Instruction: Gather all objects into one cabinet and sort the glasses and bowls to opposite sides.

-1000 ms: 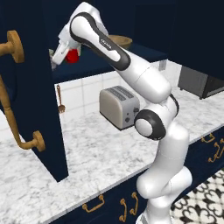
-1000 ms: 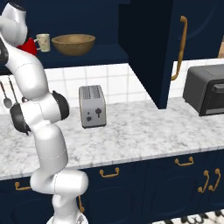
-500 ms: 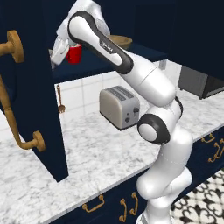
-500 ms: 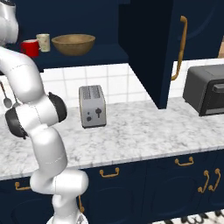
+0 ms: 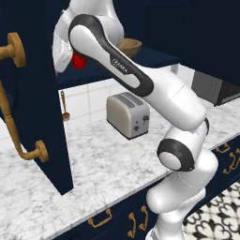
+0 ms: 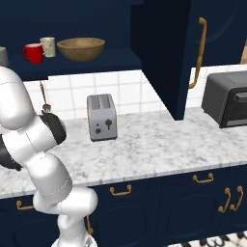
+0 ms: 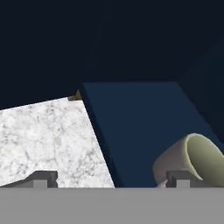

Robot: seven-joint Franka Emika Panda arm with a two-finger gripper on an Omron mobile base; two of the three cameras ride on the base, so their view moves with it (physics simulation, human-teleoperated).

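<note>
Going L to R on the open cabinet shelf (image 6: pixel 116 60) in the right base view: a sliver of the grey cup (image 6: pixel 2 56) at the frame edge, then the red cup (image 6: pixel 33 52), the cream cup (image 6: pixel 47 47) just behind/beside it, then, with hardly a gap, the wooden bowl (image 6: pixel 81 48) further R. Cups bunched at the L end and bowl to the R, which looks like the sort the task wants: glasses one side, bowl the other, all in one cabinet. Below on the marble counter (image 6: pixel 144 144): toaster (image 6: pixel 102 117) under the shelf, then the hanging cabinet door (image 6: pixel 169 53) w/ brass handle swung out so the shelf is reachable, then a toaster oven (image 6: pixel 226 98) far R. In the left base view the arm reaches up to the shelf's L end, wrist blocking most of the red cup (image 5: pixel 78 60); bowl (image 5: pixel 129 47) peeks out behind the forearm. Gripper (image 7: pixel 109 181) in the hand view: the two tips stand wide apart, nothing between them, so jaws are open and empty. The grey cup (image 7: pixel 192 159) sits just by the R tip, on the shelf, not gripped. Judgement: the cup placing looks done and the hand is free to back out; risk is clipping the grey cup w/ the R finger, as it's v. close.
</note>
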